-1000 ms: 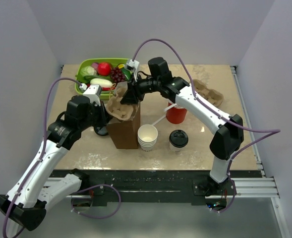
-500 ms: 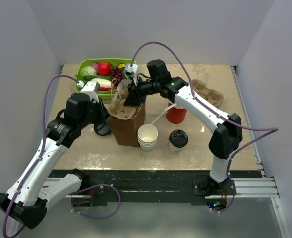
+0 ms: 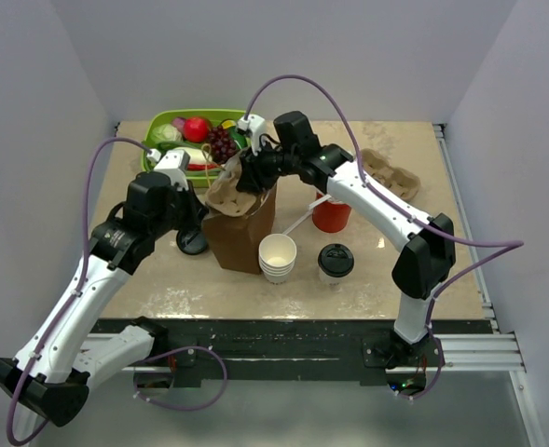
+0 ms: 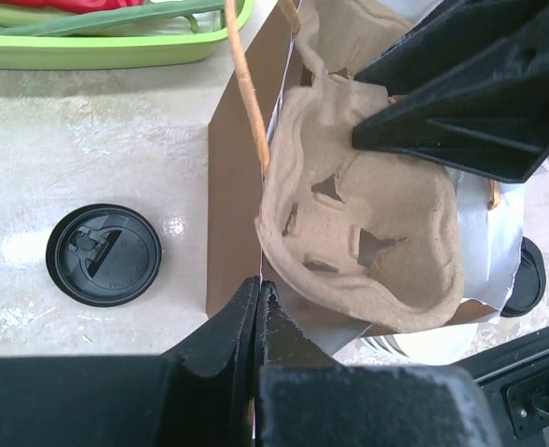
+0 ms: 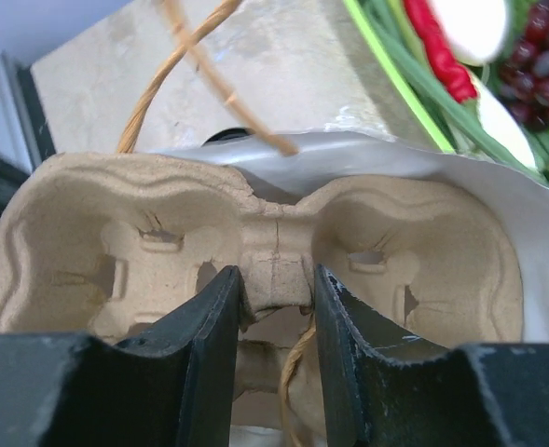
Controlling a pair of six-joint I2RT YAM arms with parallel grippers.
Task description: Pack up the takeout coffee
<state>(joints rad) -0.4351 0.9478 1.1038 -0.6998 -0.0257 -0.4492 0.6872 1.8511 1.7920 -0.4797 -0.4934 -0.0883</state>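
The takeout coffee [image 3: 336, 261], a white cup with a black sip lid, stands on the table right of the brown paper bag [image 3: 241, 237]. My right gripper [image 5: 274, 303] is shut on the middle ridge of a cardboard cup carrier [image 5: 255, 251] and holds it at the bag's open mouth [image 3: 235, 191]. My left gripper [image 4: 258, 284] is shut on the bag's rim [image 4: 232, 186], pinching its near wall. The carrier also shows in the left wrist view [image 4: 367, 233].
A stack of lidless white cups [image 3: 277, 256] stands beside the bag. A loose black lid [image 4: 103, 254] lies left of it. A red cup with a straw [image 3: 331, 214], a second carrier [image 3: 391, 175] and a green tray of food [image 3: 192, 135] sit behind.
The right gripper has moved the carrier slightly right and lower into the bag's mouth. The bag has shifted and tilted slightly; the left gripper keeps its hold on the rim.
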